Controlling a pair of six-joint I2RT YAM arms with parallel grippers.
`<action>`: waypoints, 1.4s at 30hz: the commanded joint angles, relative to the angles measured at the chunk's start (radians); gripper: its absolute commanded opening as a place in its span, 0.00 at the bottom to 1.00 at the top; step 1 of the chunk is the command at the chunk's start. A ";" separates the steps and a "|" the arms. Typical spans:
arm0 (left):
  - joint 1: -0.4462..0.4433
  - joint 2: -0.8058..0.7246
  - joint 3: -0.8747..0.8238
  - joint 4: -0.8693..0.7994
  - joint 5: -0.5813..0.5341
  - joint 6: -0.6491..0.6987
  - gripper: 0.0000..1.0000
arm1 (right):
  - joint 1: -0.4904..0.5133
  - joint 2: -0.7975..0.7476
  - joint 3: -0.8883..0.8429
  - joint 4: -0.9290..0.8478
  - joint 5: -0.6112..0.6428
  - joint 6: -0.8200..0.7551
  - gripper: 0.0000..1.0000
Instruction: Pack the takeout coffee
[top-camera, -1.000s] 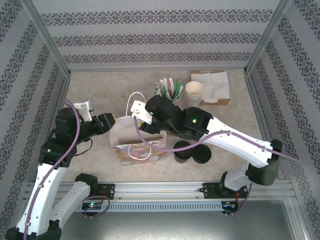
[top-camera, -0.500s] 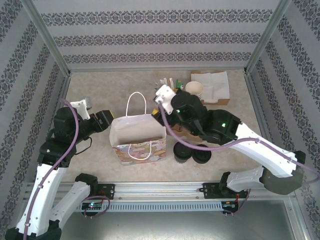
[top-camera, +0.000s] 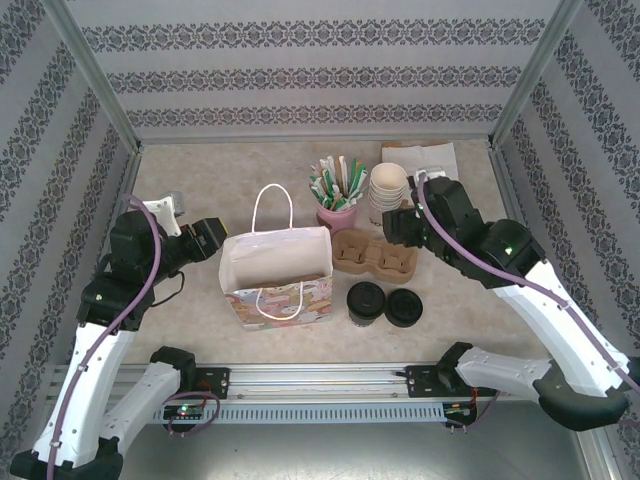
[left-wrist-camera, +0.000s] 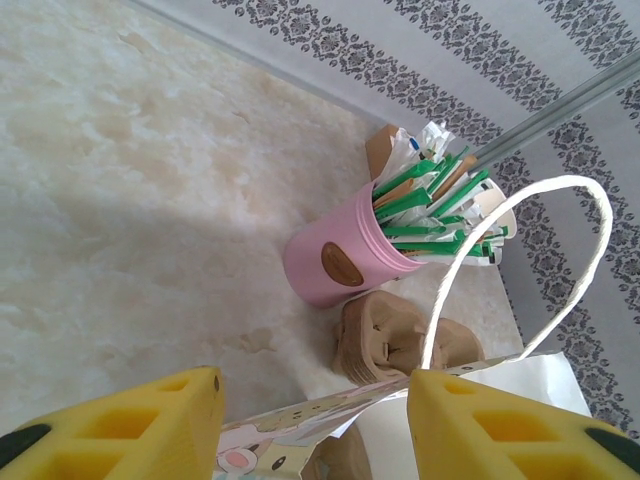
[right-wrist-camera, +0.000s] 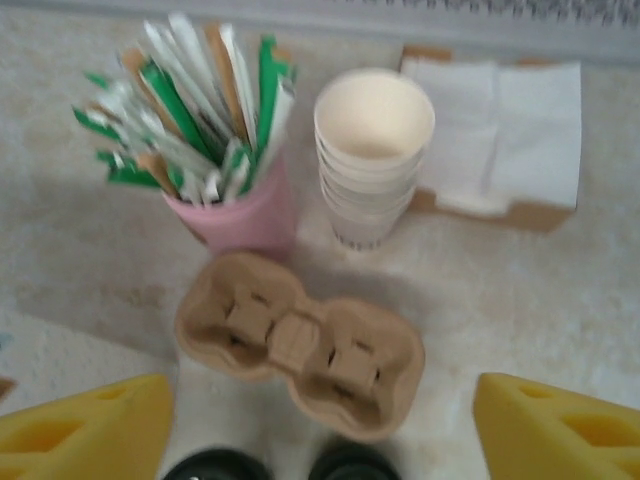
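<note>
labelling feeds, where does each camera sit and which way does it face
top external: fixed above and behind the bases, looking down at the table; left gripper and right gripper show
left wrist: on the left arm, facing over the white paper bag's rim toward the pink cup of wrapped sticks; own yellow fingertips show
right wrist: on the right arm, facing down at the brown cardboard cup carrier; own yellow fingertips show
shared: pink cup and carrier, all three
</note>
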 joint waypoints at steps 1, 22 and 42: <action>-0.004 -0.006 0.014 0.032 -0.009 0.039 0.52 | -0.008 -0.007 -0.059 -0.154 -0.118 0.105 0.84; -0.004 -0.022 -0.045 -0.006 0.012 0.064 0.52 | 0.272 0.062 -0.393 -0.026 -0.194 0.490 0.98; -0.003 -0.026 -0.054 -0.036 0.031 0.054 0.52 | 0.324 0.167 -0.400 0.041 -0.164 0.519 0.89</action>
